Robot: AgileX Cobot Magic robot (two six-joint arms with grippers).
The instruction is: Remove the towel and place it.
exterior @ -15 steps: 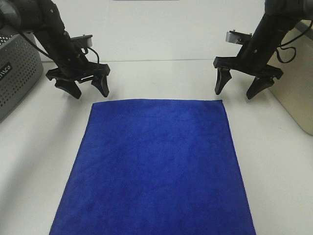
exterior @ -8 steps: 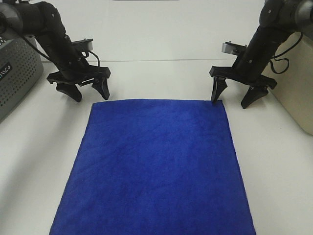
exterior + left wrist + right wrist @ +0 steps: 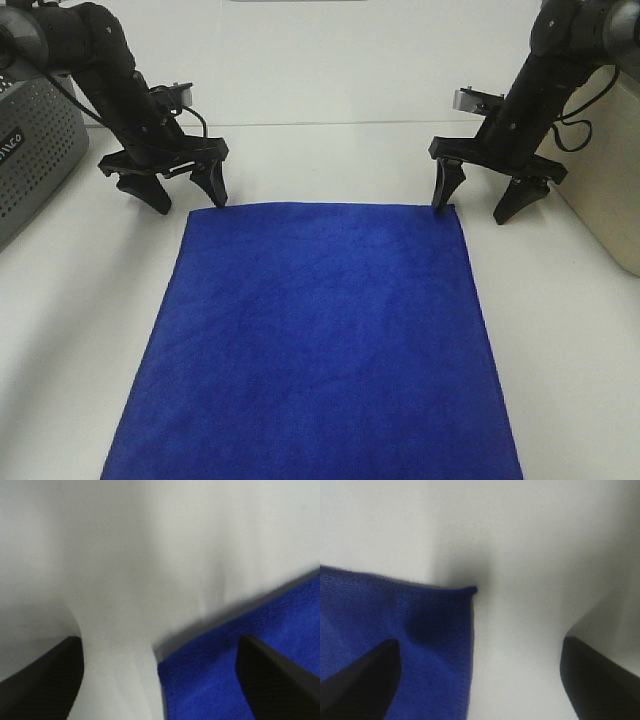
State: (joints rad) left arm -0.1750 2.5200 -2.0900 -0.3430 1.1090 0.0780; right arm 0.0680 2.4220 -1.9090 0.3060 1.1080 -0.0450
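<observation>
The deep royal-blue towel [image 3: 320, 340] lies flat on the white table, reaching from mid-table to the near edge. My left gripper [image 3: 185, 195] is open and low at the towel's far left corner, one fingertip [image 3: 216, 192] at the corner. The left wrist view shows that corner [image 3: 240, 670] between the two open fingers. My right gripper [image 3: 472, 203] is open and low at the far right corner, one fingertip [image 3: 442, 194] touching the towel edge. The right wrist view shows that corner [image 3: 420, 635] between the open fingers. No white tag shows.
A grey perforated basket [image 3: 35, 150] stands at the left edge of the table. A beige box [image 3: 610, 190] stands at the right edge. Bare white table [image 3: 330, 160] lies between the two arms behind the towel.
Both grippers have come down and inward to the towel's far corners. The right one dropped and shifted left first; the left one moved slightly nearer the corner. The towel has not moved.
</observation>
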